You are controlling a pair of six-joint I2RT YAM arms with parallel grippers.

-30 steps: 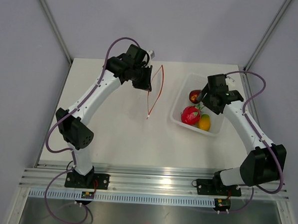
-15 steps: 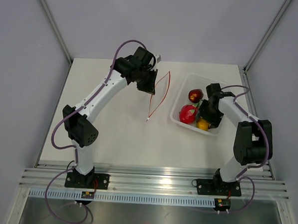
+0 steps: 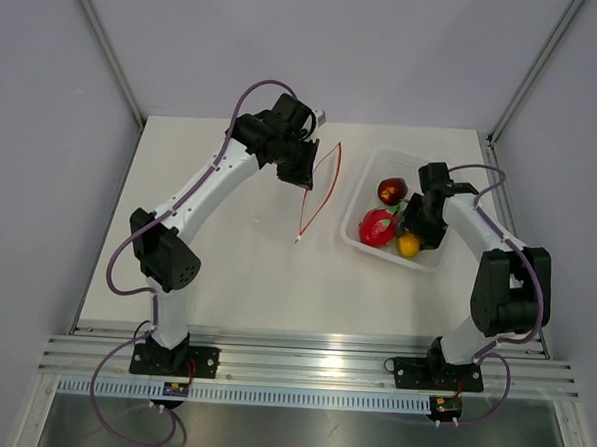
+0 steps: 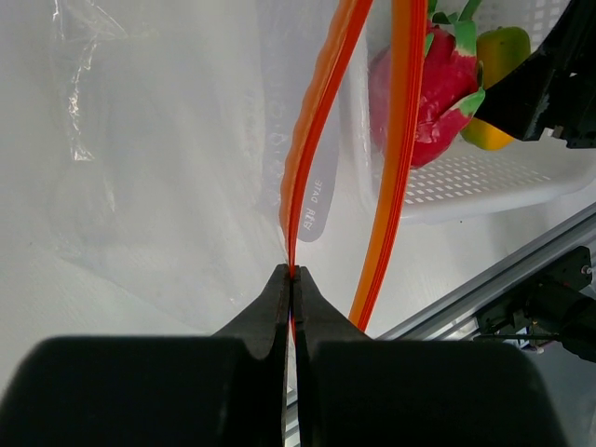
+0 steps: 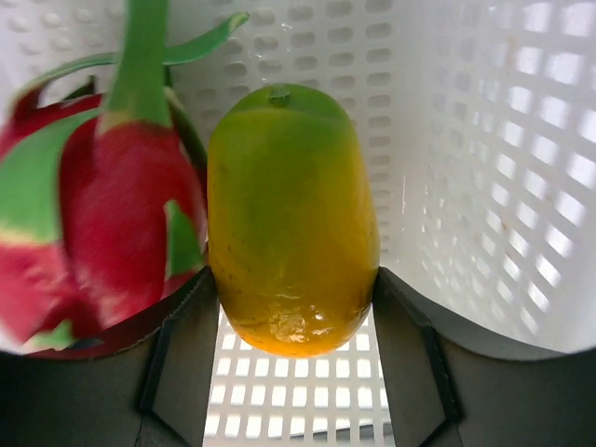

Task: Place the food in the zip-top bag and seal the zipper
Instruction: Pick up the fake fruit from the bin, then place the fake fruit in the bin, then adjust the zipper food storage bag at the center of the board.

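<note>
Right wrist cam: right end effector point(image 5: 293, 279) straddles the yellow-orange oval toy fruit point(image 5: 291, 186), unclear if clamped. Rounded, it could squirt out.

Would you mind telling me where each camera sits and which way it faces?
Top external: above and behind, looking down on the table; the left arm and right arm show.
Left wrist: on the left gripper, looking past its shut fingers at the zipper.
Right wrist: on the right gripper, facing the yellow-orange fruit between its fingers.
Shared: both wrist views show the pink-red fruit and white basket.
</note>
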